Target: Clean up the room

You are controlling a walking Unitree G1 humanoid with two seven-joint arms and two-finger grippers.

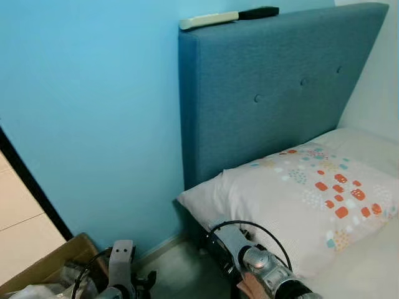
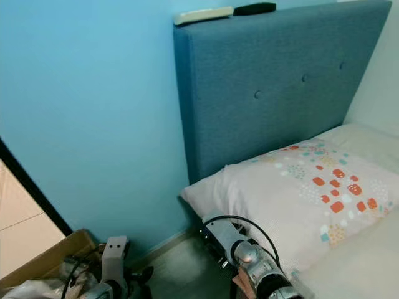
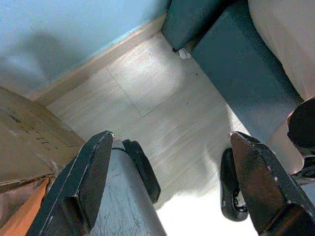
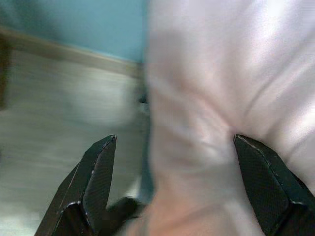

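Two remotes, a white remote [image 1: 207, 20] and a black remote [image 1: 258, 12], lie lengthwise along the headboard [image 1: 274, 87] top, far above both grippers; right gripper [image 4: 172, 162] nearer, left gripper [image 3: 170, 162] over floor, both spread empty.

— Where are its arms?

— Both low, at the bottom of the head views. The left arm [image 1: 121, 265] shows a grey wrist block with black cable looped beside it.

— And the right arm [image 1: 262, 265]?

— Silver, jointed, with a black cable arching over it.

— The grippers?

— The left gripper [image 3: 170, 142] has its black fingers [image 3: 86, 172] spread wide. The right gripper [image 4: 174, 147] is likewise wide apart, gripping nothing.
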